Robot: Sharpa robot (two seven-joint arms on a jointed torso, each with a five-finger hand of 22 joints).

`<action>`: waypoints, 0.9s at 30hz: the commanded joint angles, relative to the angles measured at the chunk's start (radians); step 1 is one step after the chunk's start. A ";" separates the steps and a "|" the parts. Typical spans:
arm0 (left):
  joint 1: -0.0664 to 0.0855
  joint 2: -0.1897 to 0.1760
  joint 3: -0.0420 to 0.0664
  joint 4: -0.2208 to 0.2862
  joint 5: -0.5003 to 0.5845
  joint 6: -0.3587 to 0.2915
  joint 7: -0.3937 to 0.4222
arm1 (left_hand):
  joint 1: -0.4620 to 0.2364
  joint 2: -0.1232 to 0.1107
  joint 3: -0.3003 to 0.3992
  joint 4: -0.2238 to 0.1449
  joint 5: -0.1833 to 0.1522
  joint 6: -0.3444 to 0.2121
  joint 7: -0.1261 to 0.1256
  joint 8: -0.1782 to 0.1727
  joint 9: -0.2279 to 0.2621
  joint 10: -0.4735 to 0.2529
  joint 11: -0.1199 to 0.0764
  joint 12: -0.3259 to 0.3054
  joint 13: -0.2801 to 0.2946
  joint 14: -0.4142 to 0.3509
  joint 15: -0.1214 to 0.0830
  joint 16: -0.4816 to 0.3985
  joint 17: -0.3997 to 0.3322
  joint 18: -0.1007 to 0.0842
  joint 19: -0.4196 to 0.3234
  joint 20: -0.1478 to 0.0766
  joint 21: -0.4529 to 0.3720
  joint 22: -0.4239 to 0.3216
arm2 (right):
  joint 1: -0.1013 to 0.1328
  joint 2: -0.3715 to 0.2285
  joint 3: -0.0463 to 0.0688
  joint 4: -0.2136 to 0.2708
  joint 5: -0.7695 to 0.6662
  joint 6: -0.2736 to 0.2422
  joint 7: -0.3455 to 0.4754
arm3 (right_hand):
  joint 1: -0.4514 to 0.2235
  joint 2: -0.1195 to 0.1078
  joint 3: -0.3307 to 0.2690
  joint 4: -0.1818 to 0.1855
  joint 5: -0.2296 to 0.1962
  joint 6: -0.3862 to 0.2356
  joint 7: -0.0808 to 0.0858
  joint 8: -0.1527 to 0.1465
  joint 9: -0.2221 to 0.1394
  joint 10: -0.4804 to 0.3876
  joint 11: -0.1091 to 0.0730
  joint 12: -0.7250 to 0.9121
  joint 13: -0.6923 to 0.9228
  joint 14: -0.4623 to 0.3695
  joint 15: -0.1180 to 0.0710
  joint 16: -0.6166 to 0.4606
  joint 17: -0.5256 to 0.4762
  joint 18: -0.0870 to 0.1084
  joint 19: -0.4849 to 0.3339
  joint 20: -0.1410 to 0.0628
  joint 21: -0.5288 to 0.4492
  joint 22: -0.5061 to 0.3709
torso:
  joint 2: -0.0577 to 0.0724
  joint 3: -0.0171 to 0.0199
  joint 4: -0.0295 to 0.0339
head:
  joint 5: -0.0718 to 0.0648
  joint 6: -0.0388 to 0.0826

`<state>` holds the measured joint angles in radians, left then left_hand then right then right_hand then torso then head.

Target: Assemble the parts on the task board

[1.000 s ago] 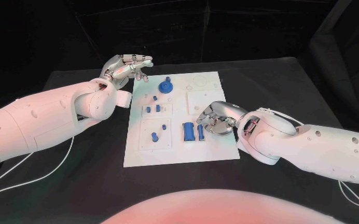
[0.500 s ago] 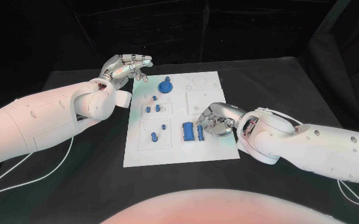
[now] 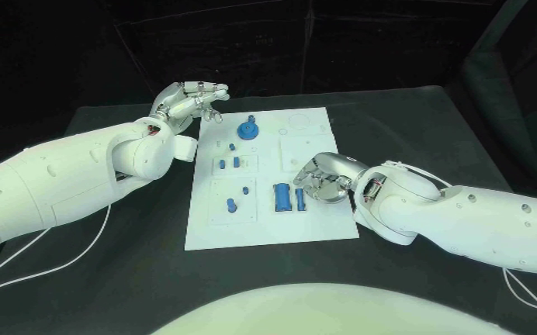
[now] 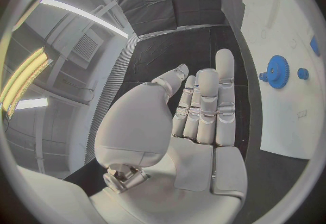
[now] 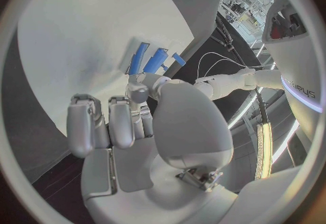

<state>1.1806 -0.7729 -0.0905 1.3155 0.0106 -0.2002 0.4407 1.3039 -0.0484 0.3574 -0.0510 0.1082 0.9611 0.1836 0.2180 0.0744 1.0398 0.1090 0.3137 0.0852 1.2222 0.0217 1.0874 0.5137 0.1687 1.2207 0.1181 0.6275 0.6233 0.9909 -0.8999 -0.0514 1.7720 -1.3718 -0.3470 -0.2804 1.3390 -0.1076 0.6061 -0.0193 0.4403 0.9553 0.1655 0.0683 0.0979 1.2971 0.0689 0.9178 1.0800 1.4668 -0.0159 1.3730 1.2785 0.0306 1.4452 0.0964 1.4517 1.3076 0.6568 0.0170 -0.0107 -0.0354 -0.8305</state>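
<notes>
The two long blue parts [image 3: 289,197] lie side by side in a recess on the lower right portion of the task board [image 3: 268,226], a little below the centre of the head view. Their long axes run parallel, up and down the frame, roughly along the board's long sides. In my right wrist view the same pair [image 5: 148,60] appears just beyond my fingertips [image 5: 138,92], with a smaller blue piece beside it.

My right hand [image 3: 323,179] sits immediately to the right of that pair, over the board's right edge, fingers curled in towards the parts. I see nothing held in it. Whether a fingertip touches the nearer part I cannot tell.

I judge this pair to be the object of the next move, and the approach runs from right to left across the short axis, so a grasp would close across the width of the nearer part.

My left hand [image 3: 192,102] is at the upper left of the frame, beyond the board's upper left corner and well apart from the pair. Its fingers are loosely bent and hold nothing. The blue gear [image 3: 247,129] lies nearest it, to its lower right on the board. Small blue pegs [image 3: 230,163] stand in the left-hand recesses.

The right hand is plainly the nearer to the long parts.
</notes>
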 commanded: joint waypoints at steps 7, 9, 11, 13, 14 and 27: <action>0.002 -0.001 0.001 0.001 0.002 0.009 0.004 | 0.001 0.012 -0.003 -0.003 0.001 -0.008 0.001 0.006 0.001 -0.006 0.001 0.006 0.002 -0.009 0.002 0.000 0.000 0.014 -0.001 0.003 -0.003 -0.001 | 0.001 0.002 0.000 -0.007 0.007 -0.054 0.038 | -0.029 -0.026 -0.055 -0.018 -0.172 -0.054 0.007 0.000 -0.022 -0.012 0.004 0.001 -0.014 0.042 0.011 -0.007 -0.006 0.017 -0.010 0.008 -0.012 0.117 | 0.000 -0.0002 -0.0008 | 0.001 0.000; 0.002 -0.001 0.001 0.001 0.002 0.009 0.004 | 0.001 0.012 -0.003 -0.003 0.001 -0.008 0.001 0.006 0.001 -0.006 0.001 0.006 0.002 -0.009 0.002 0.000 0.000 0.014 -0.001 0.003 -0.003 -0.001 | 0.001 0.002 0.000 -0.007 0.007 -0.055 0.041 | -0.030 -0.025 -0.069 -0.018 -0.198 -0.054 0.006 0.002 -0.023 -0.012 0.003 0.003 -0.015 0.043 0.010 -0.007 -0.005 0.017 -0.009 0.008 -0.013 0.117 | 0.000 -0.0001 -0.0011 | 0.001 0.000; 0.002 -0.001 0.001 0.001 0.002 0.009 0.004 | 0.001 0.012 -0.003 -0.003 0.001 -0.008 0.001 0.006 0.001 -0.006 0.001 0.006 0.002 -0.009 0.002 0.000 0.000 0.014 -0.001 0.003 -0.003 -0.001 | 0.001 0.002 0.000 -0.007 0.007 -0.053 0.042 | -0.031 -0.024 -0.084 -0.018 -0.215 -0.052 0.005 0.004 -0.024 -0.012 0.003 0.005 -0.016 0.043 0.010 -0.007 -0.004 0.017 -0.009 0.008 -0.014 0.116 | 0.000 0.0002 -0.0012 | 0.001 0.000; 0.002 -0.001 0.001 0.001 0.002 0.009 0.004 | 0.001 0.012 -0.003 -0.003 0.001 -0.008 0.001 0.006 0.001 -0.006 0.001 0.006 0.002 -0.009 0.002 0.000 0.000 0.014 -0.001 0.003 -0.003 -0.001 | 0.001 0.002 0.000 -0.008 0.007 -0.049 0.042 | -0.032 -0.024 -0.097 -0.017 -0.228 -0.050 0.005 0.006 -0.024 -0.011 0.003 0.007 -0.017 0.043 0.010 -0.007 -0.004 0.017 -0.008 0.008 -0.014 0.116 | 0.000 0.0001 -0.0008 | 0.000 0.000; 0.002 -0.001 0.001 0.001 0.002 0.009 0.004 | 0.001 0.012 -0.003 -0.003 0.001 -0.008 0.001 0.006 0.001 -0.006 0.001 0.006 0.002 -0.009 0.002 0.000 0.000 0.014 -0.001 0.003 -0.003 -0.001 | 0.001 0.002 0.000 -0.008 0.007 -0.047 0.041 | -0.032 -0.023 -0.103 -0.017 -0.235 -0.050 0.004 0.007 -0.024 -0.011 0.002 0.008 -0.017 0.043 0.010 -0.006 -0.004 0.017 -0.008 0.008 -0.014 0.116 | 0.000 0.0001 -0.0004 | 0.000 0.000; 0.002 0.000 0.001 0.000 0.002 0.010 0.004 | 0.001 0.012 -0.003 -0.003 0.001 -0.008 0.001 0.006 0.001 -0.006 0.001 0.006 0.002 -0.009 0.002 0.000 0.000 0.014 -0.001 0.003 -0.003 -0.001 | 0.001 0.014 0.000 -0.028 -0.015 -0.009 0.012 | -0.024 -0.008 -0.171 -0.014 -0.308 0.005 -0.010 0.048 -0.016 -0.009 -0.009 0.022 -0.020 0.045 0.001 -0.006 -0.001 0.017 -0.006 0.001 -0.017 0.115 | 0.000 0.0005 0.0003 | 0.002 -0.004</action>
<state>1.1806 -0.7735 -0.0905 1.3150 0.0106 -0.2002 0.4401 1.3039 -0.0484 0.3574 -0.0510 0.1082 0.9611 0.1837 0.2179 0.0745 1.0398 0.1090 0.3137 0.0851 1.2222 0.0217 1.0874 0.5139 0.1687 1.2207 0.1181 0.6275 0.6235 0.9908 -0.8868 -0.0514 1.7447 -1.3704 -0.3726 -0.2577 1.3128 -0.1235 0.4388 -0.0347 0.1341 0.9541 0.1537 0.1133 0.0810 1.2868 0.0649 0.9357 1.0608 1.4668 -0.0089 1.3729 1.2766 0.0306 1.4400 0.1016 1.4397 1.3075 0.6568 0.0174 -0.0107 -0.0344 -0.8332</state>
